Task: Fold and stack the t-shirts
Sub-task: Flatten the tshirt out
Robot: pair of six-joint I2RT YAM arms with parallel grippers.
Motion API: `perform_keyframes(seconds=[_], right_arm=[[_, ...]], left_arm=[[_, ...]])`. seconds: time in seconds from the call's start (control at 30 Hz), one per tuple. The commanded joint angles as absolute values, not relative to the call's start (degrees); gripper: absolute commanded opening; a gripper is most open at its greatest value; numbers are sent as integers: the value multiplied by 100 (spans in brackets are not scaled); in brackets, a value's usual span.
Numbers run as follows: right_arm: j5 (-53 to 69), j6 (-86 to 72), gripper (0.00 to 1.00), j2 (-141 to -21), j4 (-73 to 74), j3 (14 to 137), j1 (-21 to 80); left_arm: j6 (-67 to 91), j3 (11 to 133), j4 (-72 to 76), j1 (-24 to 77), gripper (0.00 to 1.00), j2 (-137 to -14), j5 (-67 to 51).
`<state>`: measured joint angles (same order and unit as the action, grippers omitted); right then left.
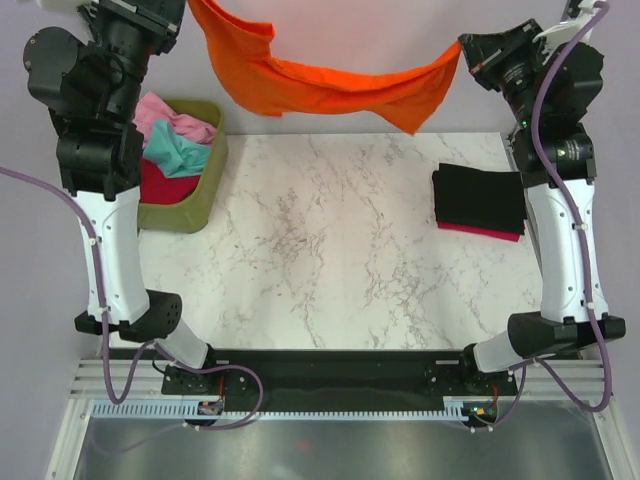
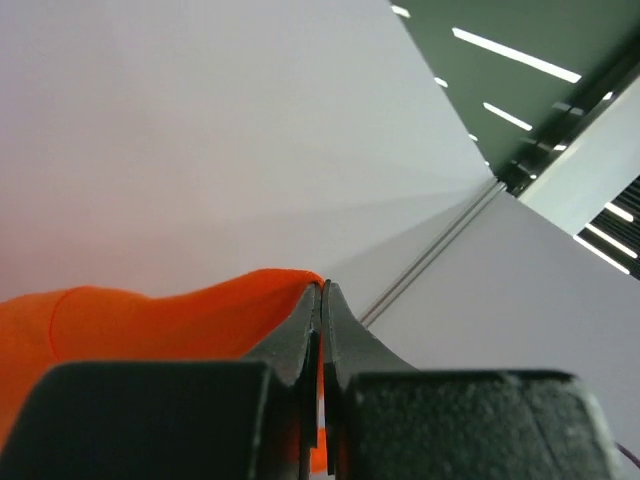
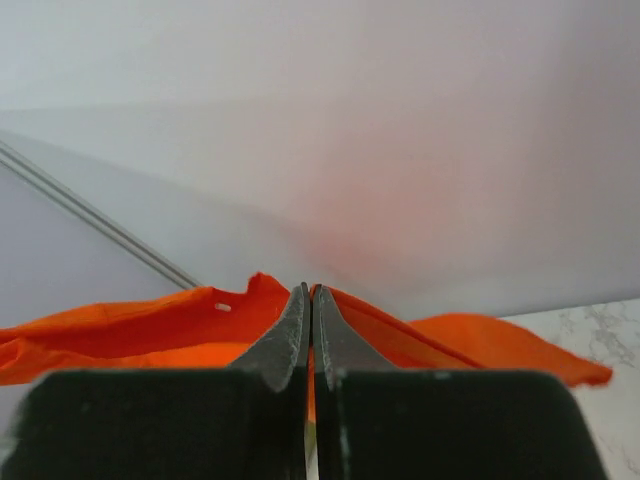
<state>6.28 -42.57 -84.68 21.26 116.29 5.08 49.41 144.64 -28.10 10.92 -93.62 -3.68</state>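
A large bright orange t-shirt (image 1: 320,85) hangs stretched in the air past the table's far edge, held at both ends. My left gripper (image 1: 192,8) is shut on its left end, seen in the left wrist view (image 2: 324,300) with orange cloth (image 2: 150,320) between the jaws. My right gripper (image 1: 462,52) is shut on its right end, seen in the right wrist view (image 3: 310,300) with orange cloth (image 3: 130,325) on both sides. A folded black t-shirt (image 1: 480,195) lies on a crimson one (image 1: 480,232) at the table's right. Pink (image 1: 165,115), teal (image 1: 185,152) and dark red (image 1: 165,185) shirts lie in the bin.
An olive-green plastic bin (image 1: 205,185) stands at the table's far left corner. The white marble table top (image 1: 320,250) spreads between bin and stack. Purple cables run along both arms.
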Motion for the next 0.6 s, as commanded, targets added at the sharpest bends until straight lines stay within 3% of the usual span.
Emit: perform_keyframes(seconds=[0.0,0.07,0.2,0.4,0.57], right_arm=[[1089,-4465,0,-9113,1645,11157,483],[1195,-4491,0,-9193,1136,10725,483],[1397,-4421,0,-9386,335,9347,483],[1573,-4167,0,-9475,-280,7572,475],[1249,-3806,0,-9273,-474,6313,466]], left_arm=[[4527,14388,-1987,976,2,-10088,-887],[4299,14117,-1969,976,2,-10335,-958],[4087,12172,-1636,975,2,-10117,-818],[4218,9182,-633,976,2,-8887,-344],[4797,7474,-589,976,2,-7894,-62]])
